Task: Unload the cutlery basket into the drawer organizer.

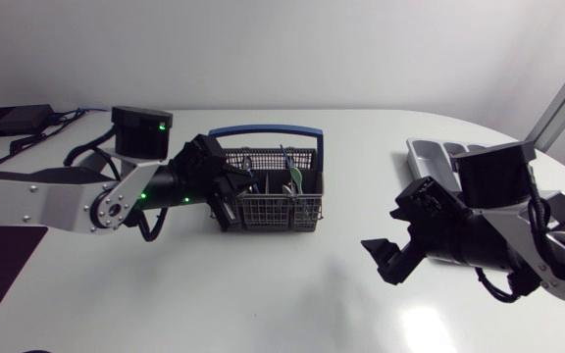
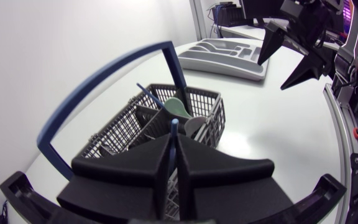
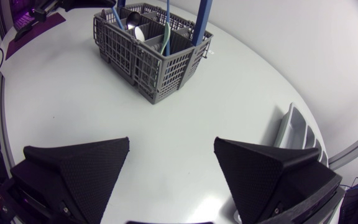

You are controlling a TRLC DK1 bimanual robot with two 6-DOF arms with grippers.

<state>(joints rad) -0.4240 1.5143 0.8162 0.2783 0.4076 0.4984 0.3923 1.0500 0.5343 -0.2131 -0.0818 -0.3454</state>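
Left tool is clenched on a thin blue handle, seemingly cutlery standing near-upright, long axis vertical, handle up, at the left end of the basket. Pull it out askew and it could snag, tipping the basket. Right tool hangs released over the worktop; the organizer sits far right.

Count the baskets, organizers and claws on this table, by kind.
Cutlery basket: 1
Drawer organizer: 1
Claws: 2, the left claw shut on a blue-handled utensil, the right claw open
Total: 4
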